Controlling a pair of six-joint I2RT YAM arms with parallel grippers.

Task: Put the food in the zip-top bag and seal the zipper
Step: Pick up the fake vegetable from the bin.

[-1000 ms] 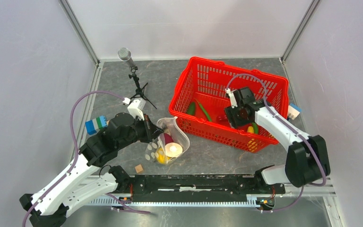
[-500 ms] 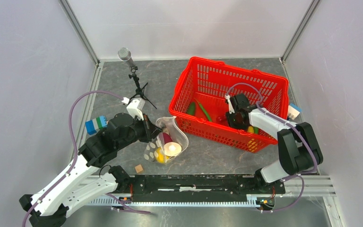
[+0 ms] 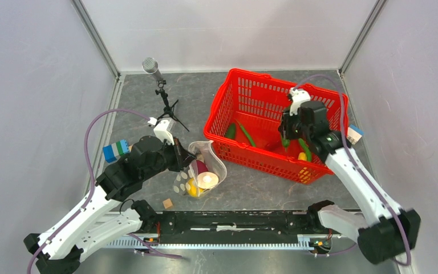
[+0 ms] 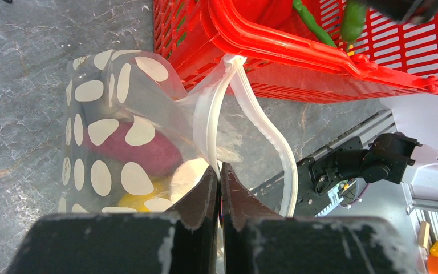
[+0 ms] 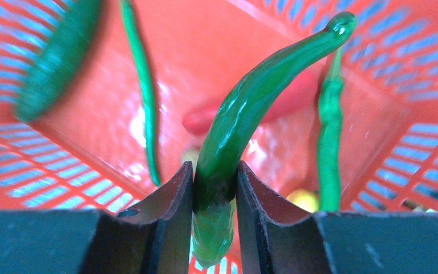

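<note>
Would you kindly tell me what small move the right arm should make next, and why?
Probably raise the right claw over the rim and carry it leftward toward the clear polka-dotted zip-top bag. It grips a long green toy pod above the floor of the red mesh basket, and the left claw pinches the bag's white zipper strip, holding the mouth open.

Left hand (image 4: 219, 171) pinched, right hand (image 5: 215, 174) clamped

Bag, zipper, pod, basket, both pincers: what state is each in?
zip-top bag: mouth open, food inside
zipper: unsealed
left pincer: shut on the zipper
right pincer: shut on the green pod
green pod: gripped, off the basket floor
red basket: upright, holds more food
</note>
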